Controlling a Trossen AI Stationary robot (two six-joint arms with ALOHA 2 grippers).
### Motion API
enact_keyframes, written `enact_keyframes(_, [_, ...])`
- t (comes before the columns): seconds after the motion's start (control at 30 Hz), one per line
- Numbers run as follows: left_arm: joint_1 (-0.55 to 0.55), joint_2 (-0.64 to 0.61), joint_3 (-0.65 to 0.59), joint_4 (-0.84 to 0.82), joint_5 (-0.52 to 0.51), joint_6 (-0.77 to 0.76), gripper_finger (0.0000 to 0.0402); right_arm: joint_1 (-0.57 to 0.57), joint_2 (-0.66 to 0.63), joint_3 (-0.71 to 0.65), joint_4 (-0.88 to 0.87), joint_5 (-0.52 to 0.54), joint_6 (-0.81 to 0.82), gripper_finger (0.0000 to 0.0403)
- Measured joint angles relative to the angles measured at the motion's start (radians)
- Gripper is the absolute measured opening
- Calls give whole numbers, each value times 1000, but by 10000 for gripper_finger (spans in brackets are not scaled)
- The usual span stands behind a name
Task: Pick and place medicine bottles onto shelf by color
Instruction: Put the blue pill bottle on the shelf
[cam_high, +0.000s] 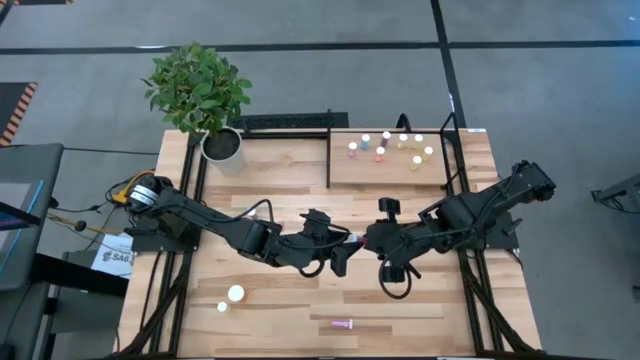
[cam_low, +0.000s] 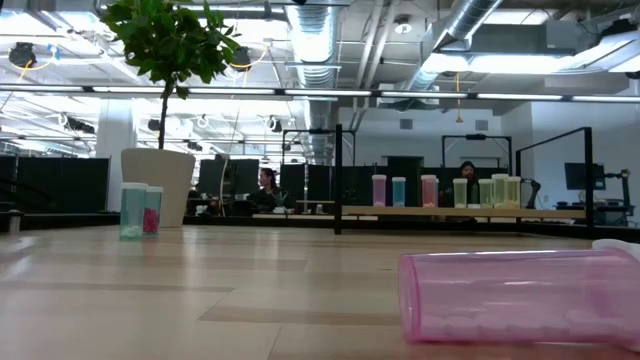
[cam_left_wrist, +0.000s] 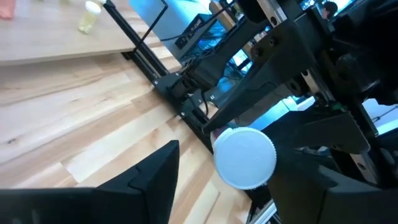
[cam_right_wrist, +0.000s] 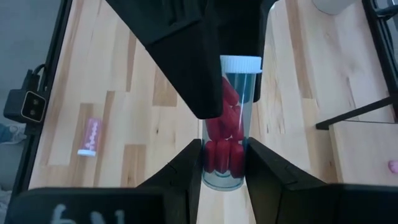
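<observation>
Right gripper (cam_right_wrist: 225, 163) clamps the red-pill bottle (cam_right_wrist: 229, 124) mid-table; left gripper (cam_high: 335, 243) looks apart beside it. Hold it firmly, then carry toward the shelf (cam_high: 345, 172) at one o'clock.

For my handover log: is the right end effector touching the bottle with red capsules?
Touching. In the right wrist view the right end effector has both fingers pressed against the sides of the bottle.

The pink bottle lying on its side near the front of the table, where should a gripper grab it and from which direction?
Grip the pink translucent cylindrical bottle at mid-body, straight down from above, fingers closing across its width. It lies flat on the wooden tabletop, round sides exposed, nothing close by. The right gripper holds a clear red-capsule bottle.
</observation>
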Motion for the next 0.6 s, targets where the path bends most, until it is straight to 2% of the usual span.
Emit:
enact_keyframes(0.4, [0, 0, 0, 1, -44, 46, 162, 0, 0, 0, 1, 0, 65, 119])
enact_keyframes(0.6, [0, 0, 0, 1, -50, 31, 152, -14, 0, 0, 3, 1, 172, 119])
